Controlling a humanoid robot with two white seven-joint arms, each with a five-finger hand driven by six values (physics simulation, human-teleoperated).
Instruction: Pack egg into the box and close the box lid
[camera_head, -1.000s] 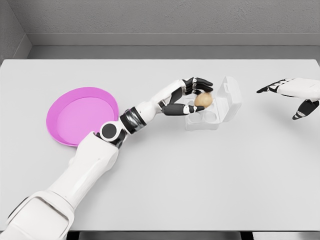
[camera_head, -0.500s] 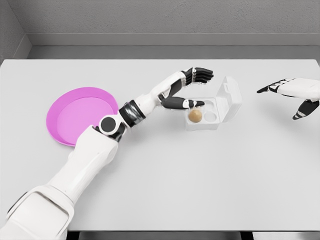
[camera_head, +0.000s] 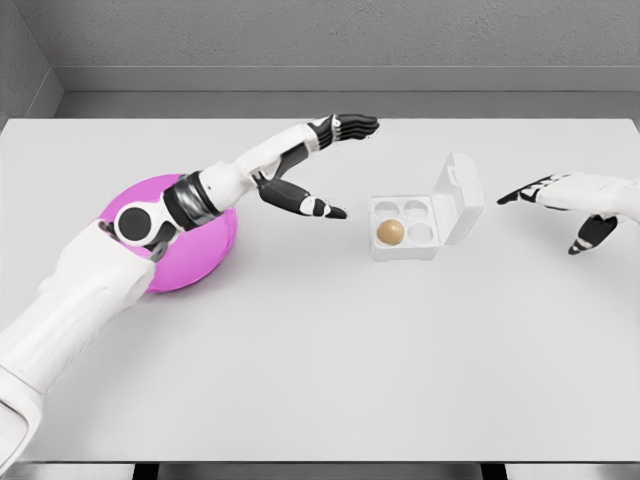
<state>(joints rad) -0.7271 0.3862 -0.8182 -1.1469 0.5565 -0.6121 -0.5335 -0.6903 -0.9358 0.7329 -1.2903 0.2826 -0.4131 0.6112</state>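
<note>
We see the egg (camera_head: 390, 232) sitting in the box (camera_head: 404, 242), down in the near-left cup of the four, brown against the white tray. The other three cups show white. The lid (camera_head: 458, 198) stands open, tilted up and back on the box's right side, hinged along that edge.

Our left hand (camera_head: 322, 165) hangs above the table (camera_head: 330, 350) to the left of the box, well apart from it. The fingers (camera_head: 352, 125) stretch out straight toward the right, the thumb (camera_head: 305, 202) splayed low beneath them, and the hand holds nothing. The left arm runs back across the pink plate (camera_head: 195, 255), covering much of it, so only parts of the plate's rim and basin show around the forearm and elbow.

Over on the right, our right hand (camera_head: 565, 200) hovers beside the open lid, a short gap between them. Its dark-tipped fingers (camera_head: 520, 190) point toward the lid, spread loose, the thumb hanging down, and it grips nothing either.
</note>
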